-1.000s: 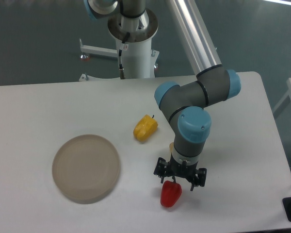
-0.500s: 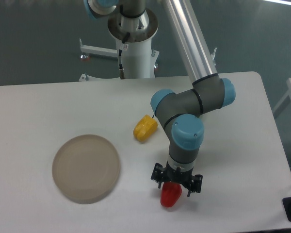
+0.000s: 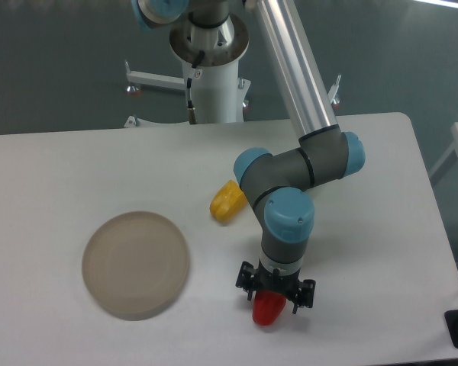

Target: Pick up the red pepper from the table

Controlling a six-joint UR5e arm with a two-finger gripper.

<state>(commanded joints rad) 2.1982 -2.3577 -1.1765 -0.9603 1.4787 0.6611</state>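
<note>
The red pepper [image 3: 269,309] sits on the table [image 3: 53,168] near the front edge, a little right of the middle, and the gripper [image 3: 275,293] is above it, still some way up. The arm's wrist stands straight above, so only the top end of the pepper is hidden behind the black gripper body and the rest of it shows. Dark fingers stick out on either side of the pepper, left and right, so the gripper looks spread above it rather than pinched shut, and the fingers have no hold on the pepper, but from this angle I cannot tell whether they are touching its skin.

So, as I judge it, the reach is not yet done: the gripper is lined up over the right thing but not yet low enough to take it. What is left is the real work, going down to the pepper, closing on it and lifting it clear, because the pepper appears to rest on the tabletop with nothing under it but white surface.

The yellow pepper [image 3: 227,202] lies farther back and to the left, well apart from the gripper, and the round plate [image 3: 135,264] sits off to the left, also untouched.
</note>
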